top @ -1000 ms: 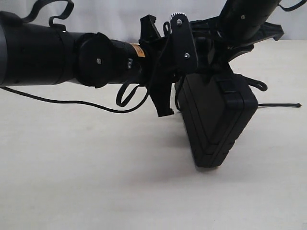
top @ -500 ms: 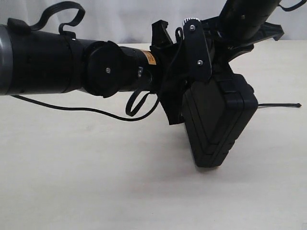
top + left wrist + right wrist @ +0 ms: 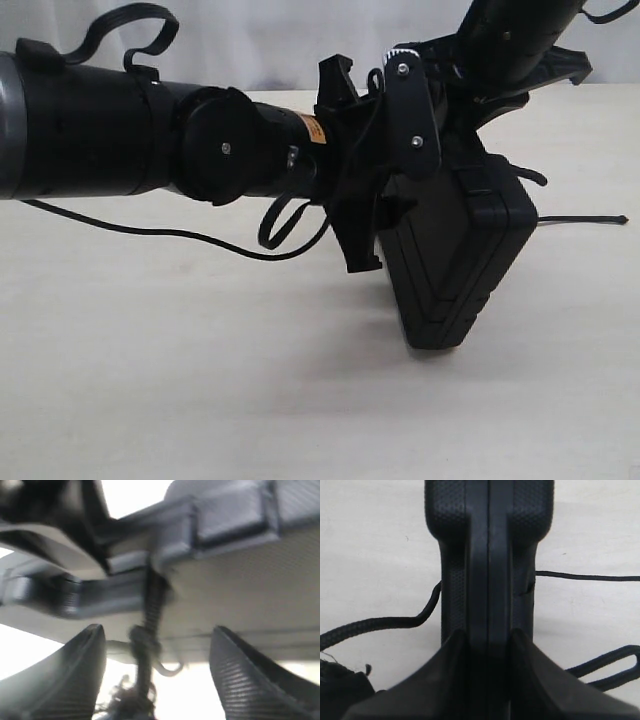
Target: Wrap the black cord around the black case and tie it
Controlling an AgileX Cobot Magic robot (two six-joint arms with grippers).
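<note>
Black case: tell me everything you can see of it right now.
The black case is a flat, matte, textured plastic box with a seam groove around its edge and a latch on top. It is tilted, lowest corner at or near the table. The right gripper has its jaws shut on its narrow handle end. The black cord crosses it and trails to both sides.

Background stuff here is just a pale beige tabletop (image 3: 180,400), matte and plain, running back to a white wall (image 3: 250,45) behind it. There's a soft grey shadow (image 3: 330,362) on the surface near the middle, pretty faint with blurry edges.
</note>
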